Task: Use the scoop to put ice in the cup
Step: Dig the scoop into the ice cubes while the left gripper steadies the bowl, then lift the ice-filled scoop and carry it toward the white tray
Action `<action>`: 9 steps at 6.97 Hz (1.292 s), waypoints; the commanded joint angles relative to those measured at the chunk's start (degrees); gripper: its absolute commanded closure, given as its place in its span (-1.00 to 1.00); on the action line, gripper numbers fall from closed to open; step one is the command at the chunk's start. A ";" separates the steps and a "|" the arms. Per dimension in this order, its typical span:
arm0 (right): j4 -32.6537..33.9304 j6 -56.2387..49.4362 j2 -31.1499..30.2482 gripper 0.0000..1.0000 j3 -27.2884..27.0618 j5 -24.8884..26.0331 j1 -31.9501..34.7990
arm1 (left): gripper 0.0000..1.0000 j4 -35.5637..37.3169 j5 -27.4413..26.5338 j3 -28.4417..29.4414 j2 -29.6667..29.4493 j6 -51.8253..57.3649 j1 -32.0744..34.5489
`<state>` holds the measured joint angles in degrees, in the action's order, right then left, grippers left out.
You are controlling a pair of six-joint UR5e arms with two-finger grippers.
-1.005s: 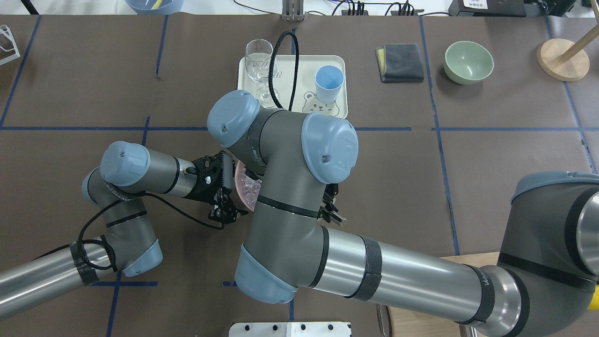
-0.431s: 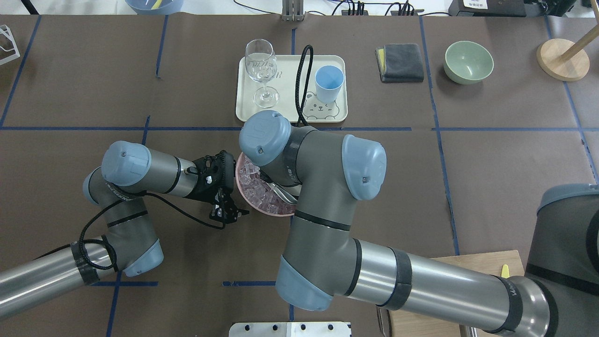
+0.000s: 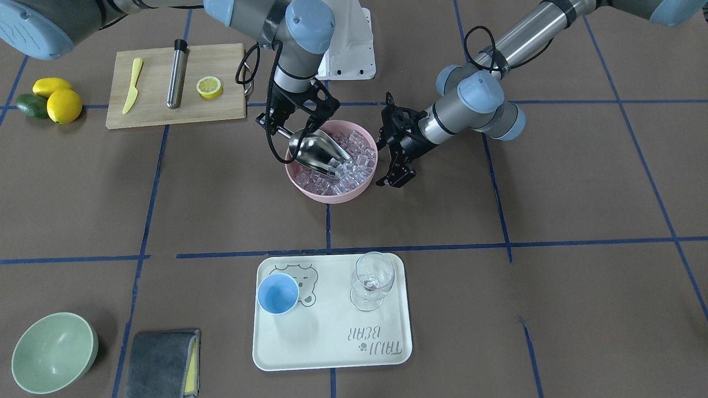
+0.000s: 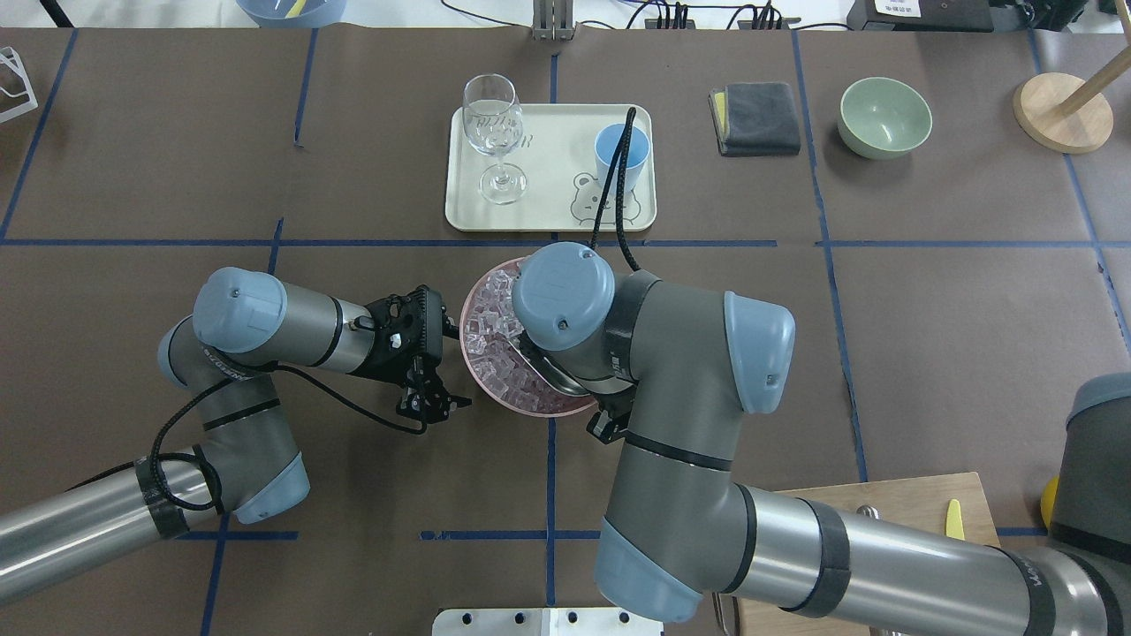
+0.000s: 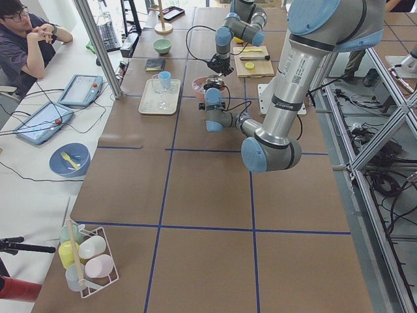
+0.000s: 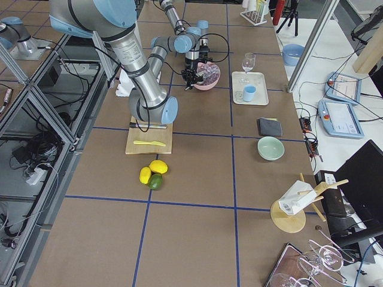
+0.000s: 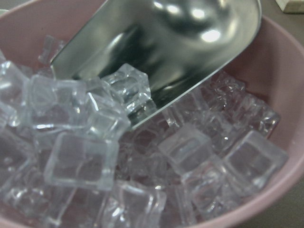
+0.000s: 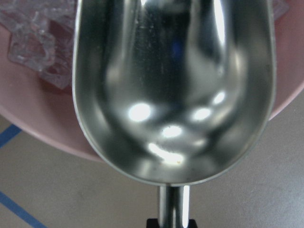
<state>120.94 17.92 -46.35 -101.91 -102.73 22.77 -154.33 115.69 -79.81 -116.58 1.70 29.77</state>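
I see bare table between the pink bowl (image 3: 332, 197) and the tray (image 3: 332, 360), an open lane. On the tray the wine glass (image 3: 374, 279) stands tall, apart from the cup (image 3: 277, 293), whose mouth is unobstructed from above. The left gripper (image 3: 394, 178) crowds the bowl's left side. The scoop (image 3: 316, 150) and right arm (image 4: 671, 353) block the bowl from above.

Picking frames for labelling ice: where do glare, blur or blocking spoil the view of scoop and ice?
Right wrist view: the scoop fills the frame, glare spots in its trough. Left wrist view: the ice is close and soft-edged. Front-facing view: even light, both sharp in the pink bowl. Overhead view: the right arm hides most of the scoop.
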 commanded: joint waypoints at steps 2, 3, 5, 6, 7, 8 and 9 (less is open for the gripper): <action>-5.33 2.30 -3.12 1.00 -5.04 0.07 0.08 | -1.00 0.00 -0.64 -0.09 0.22 -0.03 -0.33; -5.54 2.30 -3.05 1.00 -5.22 -0.01 0.61 | -1.00 0.00 -0.64 -0.09 0.22 -0.03 -0.33; -2.75 2.47 -2.79 1.00 -8.63 -2.37 3.23 | -1.00 0.00 -0.64 -0.09 0.13 -0.03 -0.33; 1.63 3.95 -1.65 1.00 -9.26 -7.70 6.47 | -1.00 0.00 -0.64 -0.09 0.13 -0.03 -0.33; 6.19 4.66 0.27 1.00 -9.18 -11.75 10.07 | -1.00 0.00 -0.64 -0.09 0.13 -0.03 -0.33; 12.68 4.67 3.16 1.00 -9.01 -12.84 12.71 | -1.00 0.00 -0.64 -0.09 0.22 -0.03 -0.33; 15.18 4.67 4.06 1.00 -8.40 -12.76 14.83 | -1.00 0.00 -0.64 -0.09 0.22 -0.03 -0.33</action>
<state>131.61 22.46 -44.08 -110.80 -114.60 34.68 -154.34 115.05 -79.89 -116.40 1.67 29.44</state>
